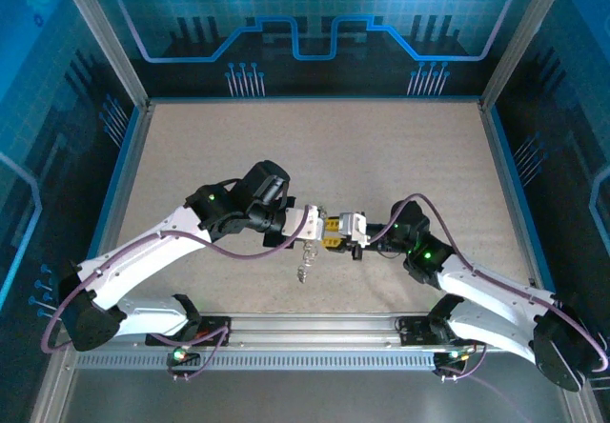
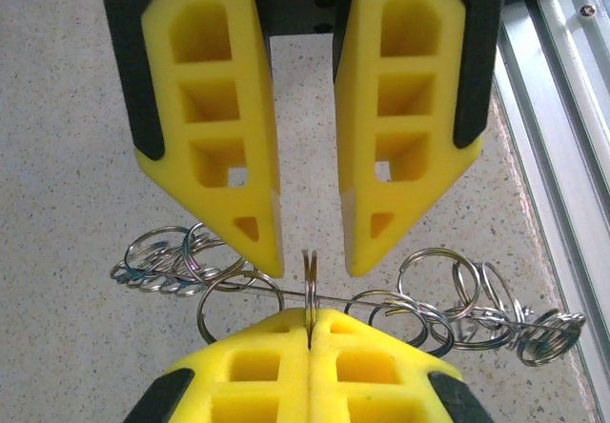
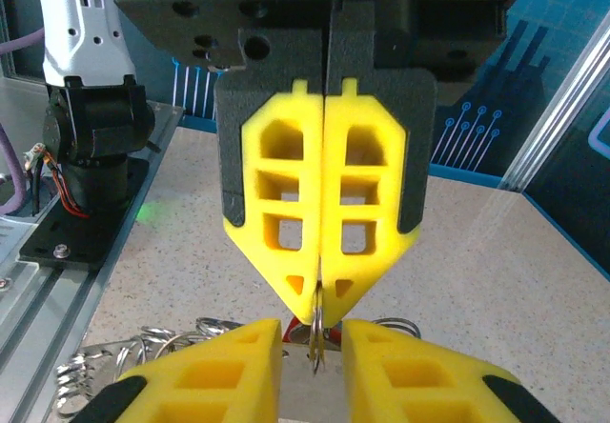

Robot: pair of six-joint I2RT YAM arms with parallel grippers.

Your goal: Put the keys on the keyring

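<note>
My left gripper [image 3: 319, 313] is shut on a small silvery split ring [image 3: 315, 339], held edge-on and hanging from its tips. That ring sits on the keyring [image 2: 448, 313], a thin wire strung with several silvery rings spread left and right high above the table. My right gripper [image 2: 313, 261] is open, its yellow fingers [image 2: 243, 223] on either side of the held ring without touching it. A bit of red [image 3: 294, 332], perhaps a key's head, peeks out behind the ring. In the top view both grippers meet mid-table, and a metal bunch [image 1: 303, 269] dangles below them.
The speckled beige table [image 1: 315, 147] lies open behind the arms. An aluminium rail [image 1: 315, 332] runs along the near edge, close to the right end of the rings [image 2: 553, 332]. Blue walls enclose the other sides.
</note>
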